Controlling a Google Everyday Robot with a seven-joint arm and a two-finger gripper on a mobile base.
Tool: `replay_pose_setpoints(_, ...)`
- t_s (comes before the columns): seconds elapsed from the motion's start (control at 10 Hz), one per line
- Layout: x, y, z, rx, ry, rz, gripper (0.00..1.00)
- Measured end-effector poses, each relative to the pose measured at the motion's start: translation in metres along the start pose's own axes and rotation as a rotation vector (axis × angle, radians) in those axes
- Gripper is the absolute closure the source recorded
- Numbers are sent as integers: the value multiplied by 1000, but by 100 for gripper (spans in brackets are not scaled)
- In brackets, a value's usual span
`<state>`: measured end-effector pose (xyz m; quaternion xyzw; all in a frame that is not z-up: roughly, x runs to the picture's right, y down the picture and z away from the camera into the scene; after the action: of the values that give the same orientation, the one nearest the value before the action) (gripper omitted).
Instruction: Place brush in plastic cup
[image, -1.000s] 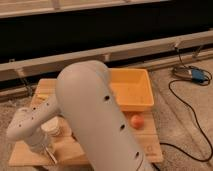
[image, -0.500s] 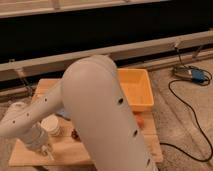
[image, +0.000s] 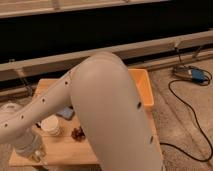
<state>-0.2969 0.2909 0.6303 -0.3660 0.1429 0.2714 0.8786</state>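
Note:
My white arm fills the middle of the camera view and hides much of the wooden table. The gripper hangs at the table's front left corner, below the wrist, just left of and in front of a cream-white cup; it is shut, and nothing shows in it. The brush and the plastic cup are hidden or out of view.
A yellow-orange bin stands on the table's right side behind the arm. A bluish flat item and a small dark object lie near the cup. On the floor to the right are a blue device and a black cable.
The arm has swung higher and further across the view, now covering the table's right half and the orange ball. The gripper end has risen near the front left corner.

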Motion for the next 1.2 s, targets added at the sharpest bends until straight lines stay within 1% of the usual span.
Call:
replay_pose_setpoints(0.1,10,-1,-9,-5,-6,-11,100)
replay_pose_setpoints(0.2,22,-3,-23,-10,-17,-17,100)
replay_pose_setpoints(0.4,41,-13,-48,-9,-42,-18,100)
replay_pose_setpoints(0.5,52,-27,-63,-2,-58,-11,100)
replay_pose_setpoints(0.7,66,-54,-83,13,-86,15,100)
replay_pose_setpoints(1.0,77,-111,-112,50,-139,125,100)
replay_pose_setpoints(1.1,78,-125,-121,58,-155,157,100)
replay_pose_setpoints(1.2,80,-143,-136,70,-177,197,100)
